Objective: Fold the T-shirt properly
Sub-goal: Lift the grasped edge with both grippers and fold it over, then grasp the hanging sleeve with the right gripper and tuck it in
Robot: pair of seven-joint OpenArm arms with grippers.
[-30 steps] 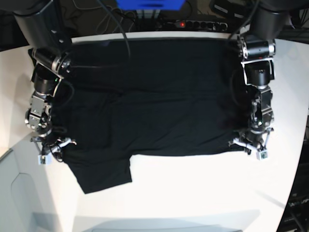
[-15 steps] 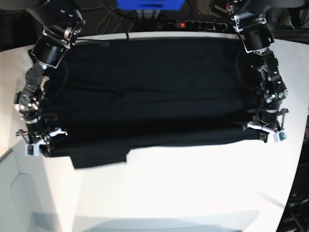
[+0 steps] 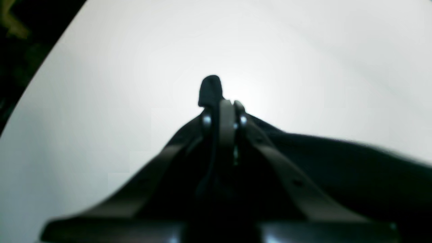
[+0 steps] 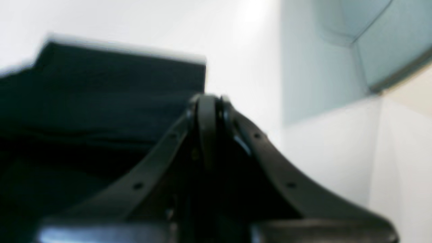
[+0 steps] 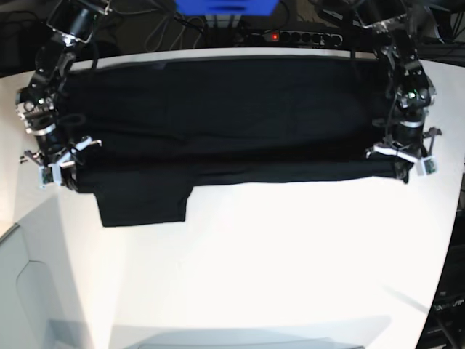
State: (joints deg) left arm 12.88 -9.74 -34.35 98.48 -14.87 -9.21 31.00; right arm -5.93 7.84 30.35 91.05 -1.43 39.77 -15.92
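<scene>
The right gripper (image 5: 59,169) is pinching the T-shirt (image 5: 225,120) at one end (a sleeve is hanging below there), the black cloth is stretching across the white table (image 5: 290,254), and the left gripper (image 5: 407,166) is clamping its other end

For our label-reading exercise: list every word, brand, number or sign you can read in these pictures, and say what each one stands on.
None: no readable text shows in any view.
The large black cloth T-shirt shows no legible print or tag.
The blue box at the table's far edge shows no lettering.
The black power strip shows only a red light; any markings are too small to read.
Both wrist views are blurred and show no writing.
</scene>
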